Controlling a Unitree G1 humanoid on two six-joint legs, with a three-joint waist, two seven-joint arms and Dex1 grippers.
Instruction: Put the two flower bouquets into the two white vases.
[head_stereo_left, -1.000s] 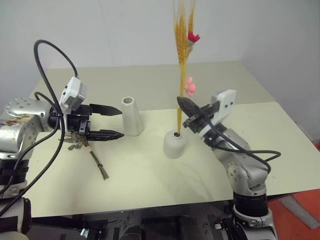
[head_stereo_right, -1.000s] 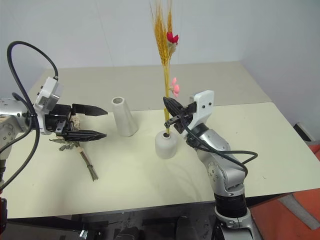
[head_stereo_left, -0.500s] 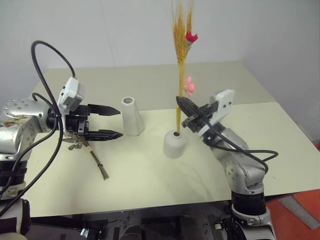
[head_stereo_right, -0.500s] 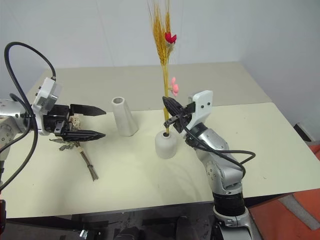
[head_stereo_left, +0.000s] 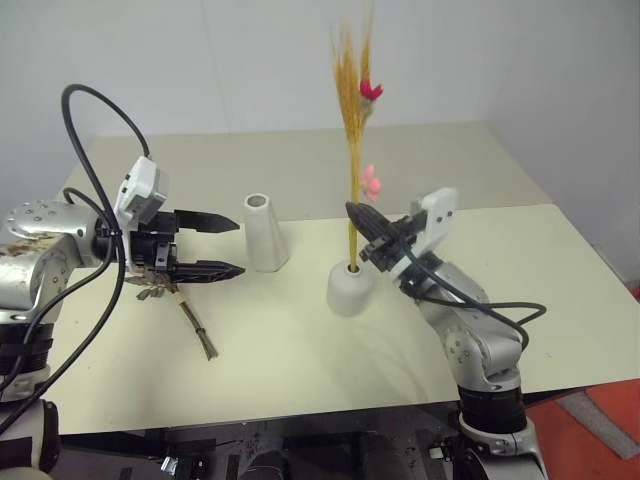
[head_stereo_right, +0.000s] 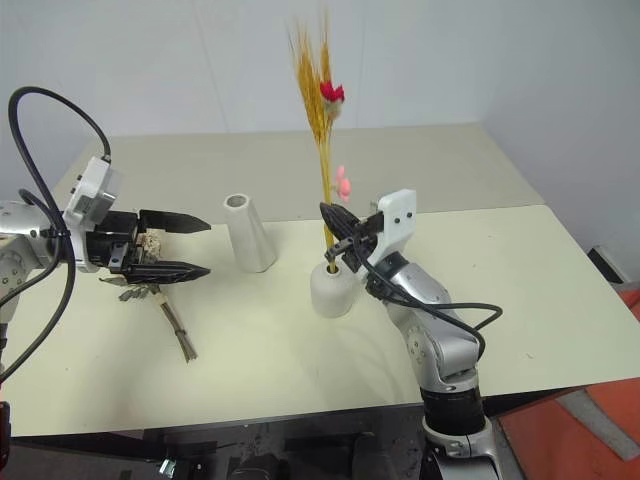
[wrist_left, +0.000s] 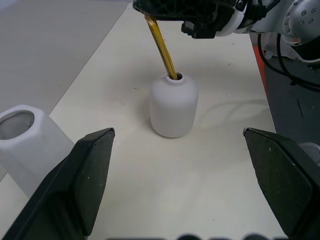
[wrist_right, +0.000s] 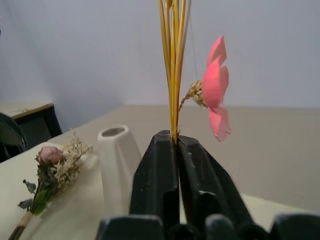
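Looks like a robot test room or lab, not anyone's home; the pale cream table (head_stereo_left: 300, 350) is really two plain tabletops pushed together, with a seam running behind the short round vase (head_stereo_left: 349, 288); behind the table there's just a bare white wall (head_stereo_left: 250, 60), no shelves or pictures; past the table's right corner you can see a strip of orange-red floor (head_stereo_left: 610, 425); black cables (head_stereo_left: 90, 120) loop in the open above the table's left end.
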